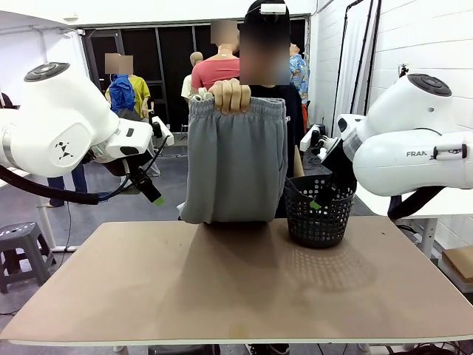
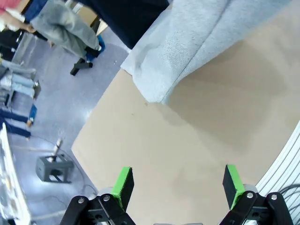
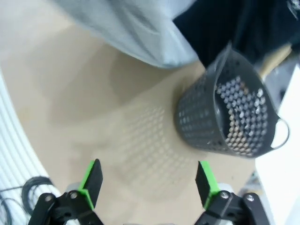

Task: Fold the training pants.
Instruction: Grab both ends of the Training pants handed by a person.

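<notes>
We are looking across the table [image 1: 222, 296], and the person at the far side is holding up the training pants [image 1: 235, 163], one hand [image 1: 230, 96] gripping the gathered waistband at the top. The light grey fabric is hanging straight down at twelve o'clock on the table, with its hem reaching the far edge. We cannot tell whether it is touching the board. It is casting a soft shadow toward us.

At three o'clock from the pants, just beside them, the black mesh basket [image 1: 319, 211] is standing upright on the table.

The left gripper [image 2: 178, 180] is hovering in the air at nine o'clock from the pants, well apart from them. Its jaws are spread wide and its green pads [image 2: 124, 180] are holding nothing. Through its camera we are seeing a lower corner of the pants at twelve o'clock, above bare tabletop.

The right gripper [image 3: 149, 176] is hanging at three o'clock, in the air on our side of the basket. Its jaws are likewise spread wide and empty. In its own view the basket is sitting at two o'clock and the grey fabric is at eleven o'clock.
</notes>
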Controlling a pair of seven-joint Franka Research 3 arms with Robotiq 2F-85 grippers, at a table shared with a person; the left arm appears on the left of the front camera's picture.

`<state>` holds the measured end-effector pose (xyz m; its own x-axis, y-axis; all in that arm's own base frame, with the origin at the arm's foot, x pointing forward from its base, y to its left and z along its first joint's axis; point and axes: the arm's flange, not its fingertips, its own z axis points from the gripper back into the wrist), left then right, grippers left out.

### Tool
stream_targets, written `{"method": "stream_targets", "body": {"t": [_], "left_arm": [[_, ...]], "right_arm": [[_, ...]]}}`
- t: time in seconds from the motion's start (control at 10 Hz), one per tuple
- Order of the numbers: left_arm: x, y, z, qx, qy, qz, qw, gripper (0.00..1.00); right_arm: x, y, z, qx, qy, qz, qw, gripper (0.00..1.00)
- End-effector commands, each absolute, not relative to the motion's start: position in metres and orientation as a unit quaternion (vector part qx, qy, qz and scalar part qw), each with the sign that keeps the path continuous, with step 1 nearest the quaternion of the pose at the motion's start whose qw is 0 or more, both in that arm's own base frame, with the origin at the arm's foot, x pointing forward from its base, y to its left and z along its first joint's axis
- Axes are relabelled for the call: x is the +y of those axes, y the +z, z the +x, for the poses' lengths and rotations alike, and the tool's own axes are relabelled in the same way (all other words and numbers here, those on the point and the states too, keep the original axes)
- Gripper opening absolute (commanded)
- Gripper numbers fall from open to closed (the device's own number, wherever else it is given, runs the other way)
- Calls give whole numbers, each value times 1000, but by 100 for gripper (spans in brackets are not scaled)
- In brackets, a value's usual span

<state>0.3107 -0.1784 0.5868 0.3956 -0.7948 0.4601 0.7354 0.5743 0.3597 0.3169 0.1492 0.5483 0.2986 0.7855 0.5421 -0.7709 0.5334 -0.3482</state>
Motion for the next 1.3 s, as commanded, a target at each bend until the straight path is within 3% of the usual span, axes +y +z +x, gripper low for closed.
{"method": "stream_targets", "body": {"t": [0.0,0.5,0.6,0.7,1.2], "left_arm": [[-171,595,317,-303,-516,69,798,100],[-156,588,329,-250,-649,8,719,100],[-155,589,327,-225,-676,6,701,100],[-155,597,325,-235,-641,17,731,100],[-155,570,334,-266,-661,26,701,100]], "right_arm": [[137,551,326,-345,555,-10,757,100],[130,547,333,-328,663,-5,673,100],[128,548,332,-334,649,-24,683,100],[134,546,329,-336,640,-18,690,100],[133,538,342,-360,640,-28,678,100]]}}
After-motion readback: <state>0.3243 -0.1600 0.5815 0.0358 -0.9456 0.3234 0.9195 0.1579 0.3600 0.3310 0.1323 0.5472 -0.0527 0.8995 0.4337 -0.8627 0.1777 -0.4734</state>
